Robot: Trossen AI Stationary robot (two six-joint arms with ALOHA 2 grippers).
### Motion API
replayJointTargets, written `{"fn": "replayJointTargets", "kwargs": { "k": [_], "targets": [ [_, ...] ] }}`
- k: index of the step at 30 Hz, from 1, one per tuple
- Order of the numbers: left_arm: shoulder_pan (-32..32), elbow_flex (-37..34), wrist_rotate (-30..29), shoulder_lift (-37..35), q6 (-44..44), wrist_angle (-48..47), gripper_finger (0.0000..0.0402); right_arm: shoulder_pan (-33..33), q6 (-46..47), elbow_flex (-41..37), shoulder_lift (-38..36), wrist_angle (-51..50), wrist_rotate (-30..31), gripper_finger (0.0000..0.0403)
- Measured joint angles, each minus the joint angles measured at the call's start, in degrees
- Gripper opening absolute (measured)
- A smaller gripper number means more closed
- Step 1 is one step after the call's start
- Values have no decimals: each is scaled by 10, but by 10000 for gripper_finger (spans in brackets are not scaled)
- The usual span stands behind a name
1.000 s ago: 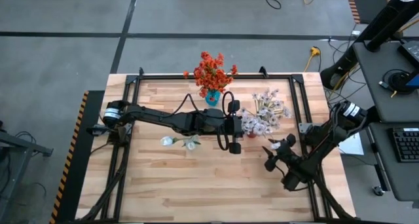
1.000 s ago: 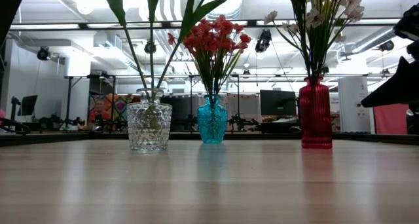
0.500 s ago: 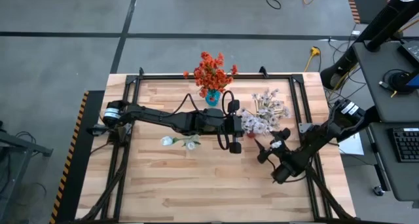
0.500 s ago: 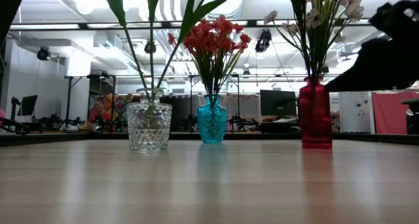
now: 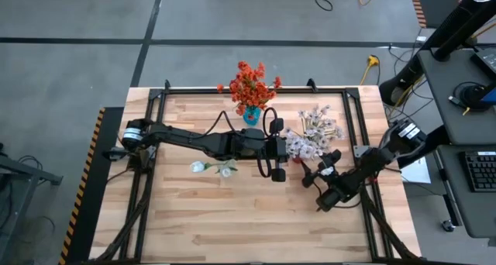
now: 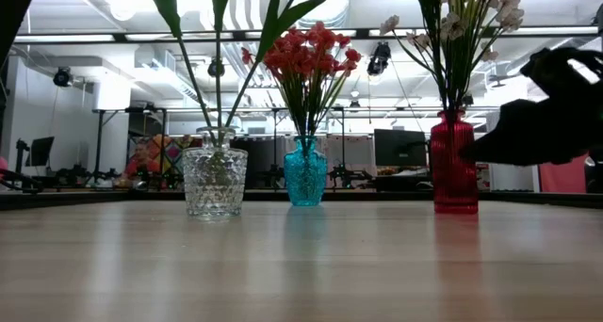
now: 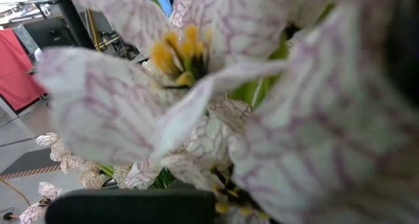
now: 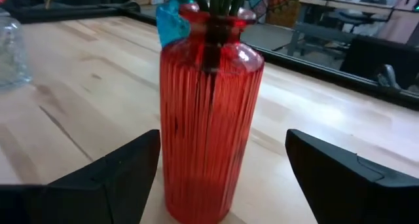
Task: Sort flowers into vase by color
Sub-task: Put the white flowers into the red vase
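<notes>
Right claw (image 5: pixel 312 178) now in closer to the red vase (image 6: pixel 454 162) than a second ago, moved left and a bit farther up the tabletop (image 5: pixel 232 218) from the near right corner. Fingers (image 8: pixel 111 178) spread wide, one on each side of the vase in the right wrist view, not touching it. In the low view, showing as a dark shape just right of the vase, lower than half a second back.

Left claw (image 5: pixel 279 158) unchanged: same spot mid-tabletop, arm stretched across from the left edge, pressed together right at the pink-white bunch (image 5: pixel 310 137). Whether actually pinching a stem, can't tell. Left wrist view full of blurry pale petals (image 7: pixel 196 112) with a yellow centre, plus a black finger, some floor and a red cloth.

Flowers, none shifted:
- pink-white bunch standing in the red vase, right of centre, directly between the two claws
- orange-red cluster (image 5: pixel 249 84) in the blue vase (image 6: pixel 305 171), far side, centre
- white buds (image 5: pixel 213 168) on long green stems in the clear vase (image 6: pixel 215 179), left of centre, just near side of the left arm

Vases all upright, in a row across the low view: clear, blue, red.
</notes>
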Motion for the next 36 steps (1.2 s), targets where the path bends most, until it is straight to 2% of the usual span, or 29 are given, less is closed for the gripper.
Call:
{"fn": "replayJointTargets", "kwargs": {
  "k": [14, 24, 30, 36],
  "targets": [
    [2, 0, 0, 0, 0, 4, 9, -30, 8, 30, 76, 15, 39, 313],
    [2, 0, 0, 0, 0, 6, 9, -60, -6, 54, 79, 15, 34, 302],
    [2, 0, 0, 0, 0, 5, 9, -84, -5, 56, 80, 16, -6, 281],
    [2, 0, 0, 0, 0, 2, 9, -89, -5, 55, 86, 20, -5, 244]
  ]
}}
